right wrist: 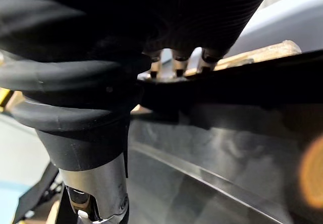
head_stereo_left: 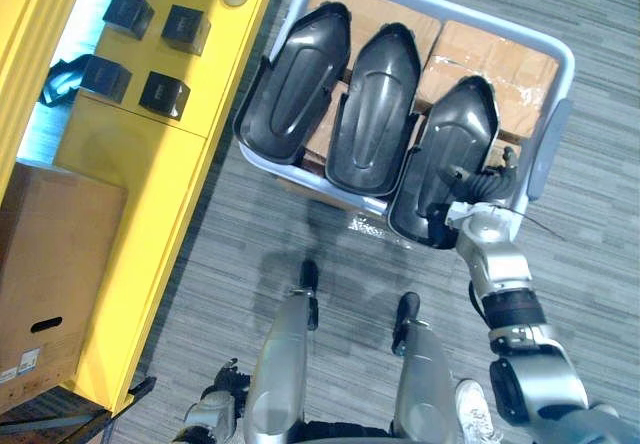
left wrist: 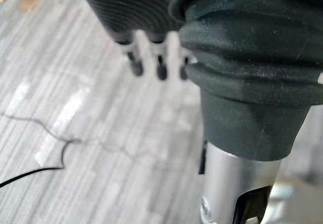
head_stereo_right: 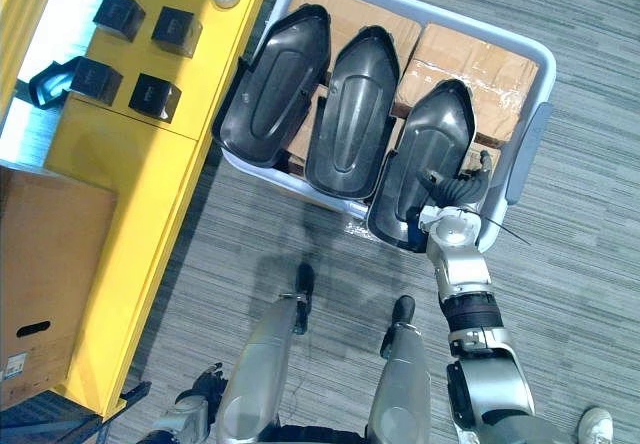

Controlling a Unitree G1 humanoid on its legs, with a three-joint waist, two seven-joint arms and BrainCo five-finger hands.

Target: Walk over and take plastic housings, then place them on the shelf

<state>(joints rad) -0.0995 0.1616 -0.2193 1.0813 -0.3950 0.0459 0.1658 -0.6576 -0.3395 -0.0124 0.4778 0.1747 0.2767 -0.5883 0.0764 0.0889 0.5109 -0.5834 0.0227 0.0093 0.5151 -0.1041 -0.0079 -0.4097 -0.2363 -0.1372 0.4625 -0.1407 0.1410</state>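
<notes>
Mid-pick — right hand [head_stereo_left: 470, 182] on rightmost plastic housing [head_stereo_left: 452, 134], rim right at fingers [right wrist: 177, 66], grip not discernible — next: close firmly, lift.

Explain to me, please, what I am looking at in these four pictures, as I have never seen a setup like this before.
This is a humanoid robot on two legs. The two wide pictures come from a stereo camera on its head, looking down. The two close ones come from cameras on its wrists.

Before it stands a pale crate holding cardboard packages, with three dark plastic housings lying side by side on them. The right hand is at the rim of the rightmost housing. Its wrist picture shows that dark shell from very close, but whether it grips yet is unclear.

The left hand hangs relaxed at the robot's side, holding nothing.

To the robot's left is a yellow shelf with small black boxes and a brown cardboard box on it.
</notes>
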